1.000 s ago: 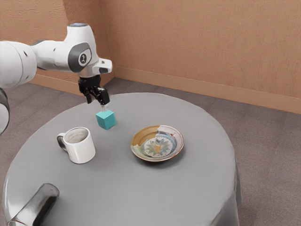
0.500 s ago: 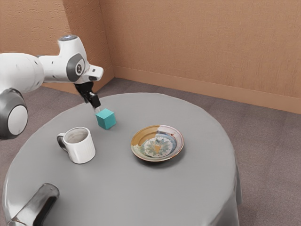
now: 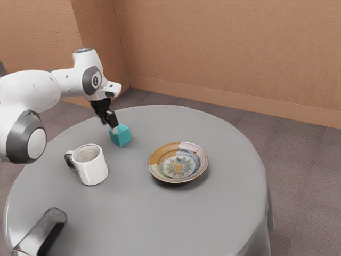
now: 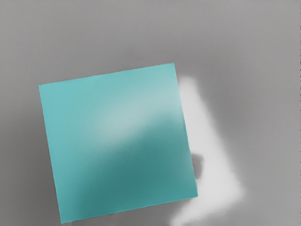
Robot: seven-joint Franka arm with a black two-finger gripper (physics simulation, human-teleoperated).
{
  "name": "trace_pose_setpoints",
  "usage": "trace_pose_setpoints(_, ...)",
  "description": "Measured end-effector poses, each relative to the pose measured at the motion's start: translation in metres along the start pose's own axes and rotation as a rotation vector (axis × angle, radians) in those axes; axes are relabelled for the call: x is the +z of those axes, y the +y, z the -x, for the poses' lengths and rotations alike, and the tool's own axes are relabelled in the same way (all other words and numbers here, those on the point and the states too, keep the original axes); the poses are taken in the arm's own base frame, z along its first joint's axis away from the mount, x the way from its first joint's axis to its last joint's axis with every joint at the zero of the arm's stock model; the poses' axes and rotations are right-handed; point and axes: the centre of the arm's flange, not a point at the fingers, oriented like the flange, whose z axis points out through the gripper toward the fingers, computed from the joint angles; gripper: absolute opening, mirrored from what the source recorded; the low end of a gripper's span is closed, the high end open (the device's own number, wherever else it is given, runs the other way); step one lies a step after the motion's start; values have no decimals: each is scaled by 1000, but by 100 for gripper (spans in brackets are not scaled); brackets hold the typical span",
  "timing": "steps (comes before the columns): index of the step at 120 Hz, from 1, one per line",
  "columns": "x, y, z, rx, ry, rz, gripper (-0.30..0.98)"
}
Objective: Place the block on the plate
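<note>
- Apparently, in the exterior view, the gripper (image 3: 110,127) is hanging right over the near edge of the block (image 3: 120,135), and the likeliest trouble is a fingertip landing on the top face, if the hand is reaching too short.
- The fingers are standing apart there, with nothing clamped between them, so a late or one-sided squeeze could be shoving the block away rather than gripping it.
- The plate (image 3: 178,162) is waiting beyond the fingers, past the block; a low carry could be catching its raised rim and knocking the block loose.
- The mug (image 3: 91,165) is standing off to one side of the fingers, probably mattering only if the arm is swinging wide.
- The block itself is resting on the table (image 3: 154,213), just under and slightly ahead of the fingertips.
- In the wrist view, the block is lying close beneath the hand, its edges running a little askew to the hand; closing like this could be twisting it or catching a corner.
- It is also sitting off the middle there, so some sideways correction is probably needing to come before the fingers are closing.
</note>
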Motion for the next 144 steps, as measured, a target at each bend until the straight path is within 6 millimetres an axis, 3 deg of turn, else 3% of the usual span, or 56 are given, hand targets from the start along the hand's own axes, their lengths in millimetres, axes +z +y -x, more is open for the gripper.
trace_pose_setpoints(34,11,12,-11,-3,-20,28,69)
trace_pose_setpoints(54,5,4,-18,-9,-17,-2,69)
trace_pose_setpoints(144,41,-9,-27,-77,-40,-2,69)
